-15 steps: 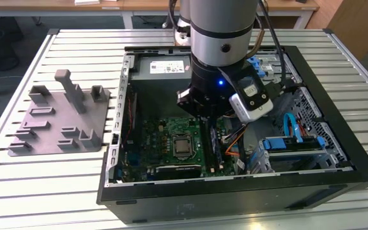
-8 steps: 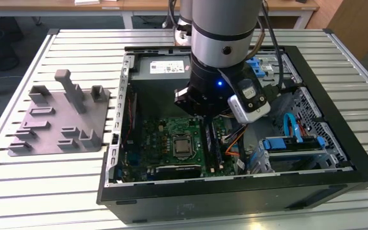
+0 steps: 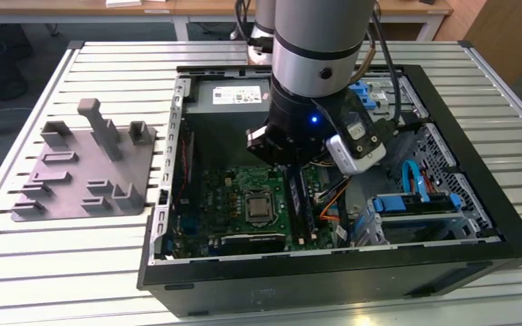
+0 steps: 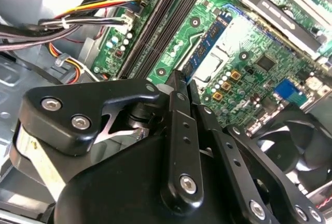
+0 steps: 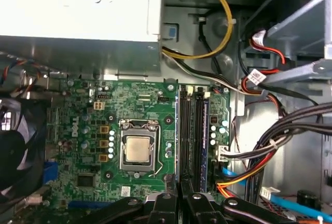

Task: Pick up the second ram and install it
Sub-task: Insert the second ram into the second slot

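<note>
A white slatted metal table (image 3: 62, 272) fills the exterior view, and pale wooden desks (image 3: 79, 8) are seen along the top edge of the frame beyond it. At the exterior view's left, a grey plastic holder (image 3: 89, 170) with upright posts lies flat on the slats. In the centre, an open black computer case (image 3: 334, 272) is laid on its side, with the grey power supply (image 3: 229, 95) in its upper part and the green motherboard (image 3: 234, 197) below that.

The arm is lowered into the case from the top of the frame. The gripper (image 3: 288, 161) is drawn nearly together, and the second ram (image 3: 298, 204) is pinched at one end between its fingers. The stick is held on edge. Its long axis runs down the frame from the gripper, parallel to the black memory slots (image 5: 192, 136) and just beside them. Whether it touches a slot cannot be told.

In the second wrist view its blue face is shown, with the ram (image 4: 210, 40) reaching away from the gripper (image 4: 179, 79).
</note>
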You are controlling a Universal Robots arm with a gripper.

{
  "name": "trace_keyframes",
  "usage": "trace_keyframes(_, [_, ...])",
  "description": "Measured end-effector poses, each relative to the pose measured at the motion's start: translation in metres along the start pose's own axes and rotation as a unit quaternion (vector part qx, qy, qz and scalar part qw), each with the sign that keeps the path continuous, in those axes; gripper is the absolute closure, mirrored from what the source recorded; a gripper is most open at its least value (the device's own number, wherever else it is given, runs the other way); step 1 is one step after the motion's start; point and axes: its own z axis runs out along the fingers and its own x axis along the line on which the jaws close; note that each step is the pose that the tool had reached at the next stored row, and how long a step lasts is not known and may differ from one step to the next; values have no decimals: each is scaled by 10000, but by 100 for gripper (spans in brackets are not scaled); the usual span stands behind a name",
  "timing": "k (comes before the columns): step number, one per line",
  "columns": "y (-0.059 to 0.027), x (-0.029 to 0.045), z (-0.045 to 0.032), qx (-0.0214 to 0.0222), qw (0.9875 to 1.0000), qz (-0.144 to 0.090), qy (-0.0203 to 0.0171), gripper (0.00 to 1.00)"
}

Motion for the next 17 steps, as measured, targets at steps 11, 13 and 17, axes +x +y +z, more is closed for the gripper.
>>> trace_keyframes(11, [0,0,0,0,10000,-15,1,86])
trace_keyframes(13, [0,-1,1,0,10000,-16,1,86])
trace_keyframes(17, [-5,1,21,0,10000,0,1,86])
